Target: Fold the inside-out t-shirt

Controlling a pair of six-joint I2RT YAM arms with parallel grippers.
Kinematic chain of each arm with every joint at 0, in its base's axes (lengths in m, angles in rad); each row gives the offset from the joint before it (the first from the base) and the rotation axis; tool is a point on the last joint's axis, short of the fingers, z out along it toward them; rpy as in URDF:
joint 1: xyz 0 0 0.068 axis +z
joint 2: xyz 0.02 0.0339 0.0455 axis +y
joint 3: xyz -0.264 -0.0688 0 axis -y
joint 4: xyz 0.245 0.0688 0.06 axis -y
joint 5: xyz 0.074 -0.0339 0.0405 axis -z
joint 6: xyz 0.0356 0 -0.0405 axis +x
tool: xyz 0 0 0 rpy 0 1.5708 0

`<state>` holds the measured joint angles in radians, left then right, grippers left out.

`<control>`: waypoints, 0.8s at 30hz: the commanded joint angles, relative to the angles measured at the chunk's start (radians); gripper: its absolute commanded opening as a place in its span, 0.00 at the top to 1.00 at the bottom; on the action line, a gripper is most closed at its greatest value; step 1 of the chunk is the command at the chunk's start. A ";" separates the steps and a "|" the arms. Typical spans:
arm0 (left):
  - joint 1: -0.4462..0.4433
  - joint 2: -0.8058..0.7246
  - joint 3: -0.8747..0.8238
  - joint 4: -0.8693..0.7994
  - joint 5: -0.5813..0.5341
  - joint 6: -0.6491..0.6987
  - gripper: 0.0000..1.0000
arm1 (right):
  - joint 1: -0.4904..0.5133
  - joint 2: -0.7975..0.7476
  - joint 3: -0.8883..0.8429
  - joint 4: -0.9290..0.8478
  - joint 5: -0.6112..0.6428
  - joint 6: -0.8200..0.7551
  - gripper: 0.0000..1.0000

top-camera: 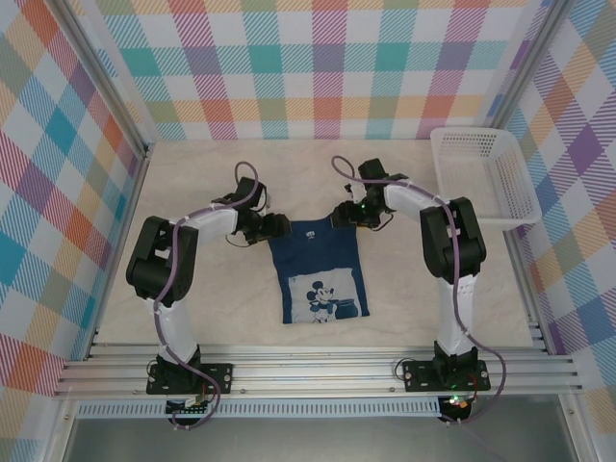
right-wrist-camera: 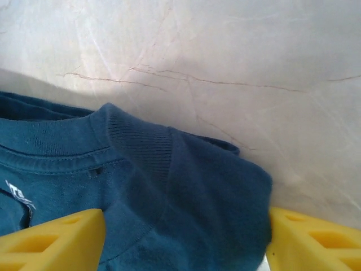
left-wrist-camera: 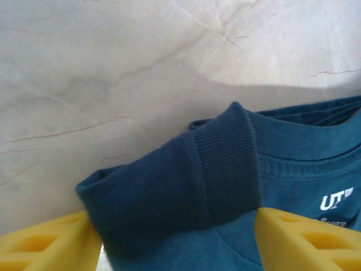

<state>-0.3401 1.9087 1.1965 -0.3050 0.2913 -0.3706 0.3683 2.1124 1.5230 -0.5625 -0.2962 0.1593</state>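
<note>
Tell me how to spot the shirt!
Find the pale table inside the checked walls. In its middle lies a t-shirt. It's dark blue with a cartoon mouse print, unlike the white basket on the right.

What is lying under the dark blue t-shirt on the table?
The t-shirt lies on the table, which shows all around it. The folded cloth covers the table below and its own lower layers, so anything beneath cannot be seen.

Black-and-white arms with purple cables, yellow end effector fingers.
</note>
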 commanded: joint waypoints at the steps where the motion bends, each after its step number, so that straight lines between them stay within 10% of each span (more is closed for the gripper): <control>1: -0.039 0.041 -0.011 0.061 0.102 -0.005 0.34 | 0.037 0.005 -0.039 0.003 -0.061 0.004 0.31; 24: -0.074 0.105 -0.008 0.145 0.190 -0.025 0.64 | 0.073 -0.005 -0.080 0.056 -0.136 0.045 0.55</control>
<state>-0.3756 1.9614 1.1950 -0.1879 0.3855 -0.3958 0.4202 2.0979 1.4597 -0.4946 -0.3653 0.1963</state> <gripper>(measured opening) 0.373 0.456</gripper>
